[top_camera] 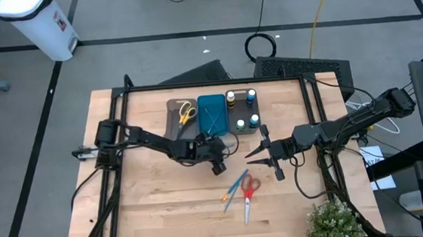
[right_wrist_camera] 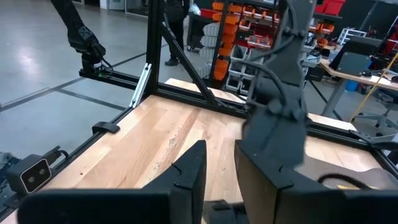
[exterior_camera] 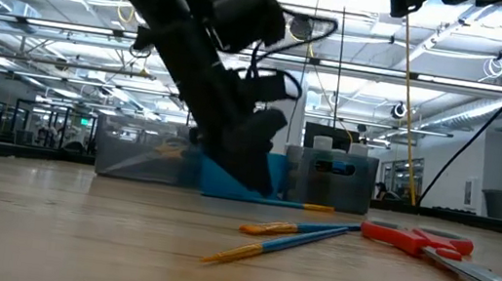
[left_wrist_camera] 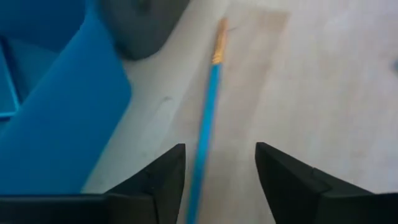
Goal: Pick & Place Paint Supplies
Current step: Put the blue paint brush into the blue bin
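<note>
My left gripper is open and slants down over the table, just in front of the blue tray. A blue brush with a gold end lies flat on the wood and runs between its fingers, which do not touch it. The same brush shows beside the tray. Two more brushes and red-handled scissors lie nearer the front edge. Yellow-handled scissors lie in the grey tray on the left. Several small bottles stand in the tray on the right. My right gripper hovers level above the table with a narrow gap and nothing in it.
The three trays stand side by side at the table's far middle. The blue tray's wall is close beside my left fingers. A black frame runs around the tabletop. A potted plant sits at the near right corner. Bare wood lies at the near left.
</note>
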Action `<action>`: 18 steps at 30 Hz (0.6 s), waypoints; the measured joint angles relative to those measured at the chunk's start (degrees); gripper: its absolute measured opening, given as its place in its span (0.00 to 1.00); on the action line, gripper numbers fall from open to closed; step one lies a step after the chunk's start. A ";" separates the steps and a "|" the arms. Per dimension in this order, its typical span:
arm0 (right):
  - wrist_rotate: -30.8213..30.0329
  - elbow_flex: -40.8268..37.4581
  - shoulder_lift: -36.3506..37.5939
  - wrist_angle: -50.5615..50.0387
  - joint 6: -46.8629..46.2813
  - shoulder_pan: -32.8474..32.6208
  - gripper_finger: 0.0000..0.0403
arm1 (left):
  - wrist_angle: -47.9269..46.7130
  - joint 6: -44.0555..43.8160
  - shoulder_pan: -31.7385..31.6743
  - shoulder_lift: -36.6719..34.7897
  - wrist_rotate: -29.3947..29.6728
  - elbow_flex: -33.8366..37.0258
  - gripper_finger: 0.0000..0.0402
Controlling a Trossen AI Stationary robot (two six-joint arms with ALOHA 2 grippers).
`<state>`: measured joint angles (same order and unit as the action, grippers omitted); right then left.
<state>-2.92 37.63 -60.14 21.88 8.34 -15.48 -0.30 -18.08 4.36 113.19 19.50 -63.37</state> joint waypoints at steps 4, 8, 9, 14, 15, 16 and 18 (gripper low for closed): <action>0.00 0.00 0.00 -0.27 0.04 0.02 0.18 | -0.49 0.06 -1.57 1.47 -0.15 -0.02 0.52; 0.00 0.00 0.00 -0.33 -0.02 0.01 0.18 | -1.25 -0.24 -2.41 1.77 -2.72 -0.11 0.52; 0.00 0.00 0.00 -0.32 -0.01 0.00 0.18 | -1.34 -0.34 -2.52 1.75 -4.43 -0.11 0.51; 0.00 0.00 0.00 -0.38 0.02 0.02 0.18 | -1.64 -0.02 -2.00 1.83 -9.29 -0.11 0.40; 0.00 0.00 0.00 -0.38 0.04 0.00 0.18 | -2.02 -0.02 -1.78 1.85 -9.57 -0.11 0.36; 0.00 0.00 0.00 -0.38 0.04 0.02 0.18 | -2.74 -0.02 -1.50 1.85 -9.69 -0.11 0.32; 0.00 0.00 0.00 -0.36 0.04 0.02 0.18 | -3.90 -0.08 -1.01 1.85 -9.87 -0.22 0.23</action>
<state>-2.92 37.63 -60.14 21.52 8.38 -15.46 -4.21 -18.17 3.34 115.04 9.63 -63.59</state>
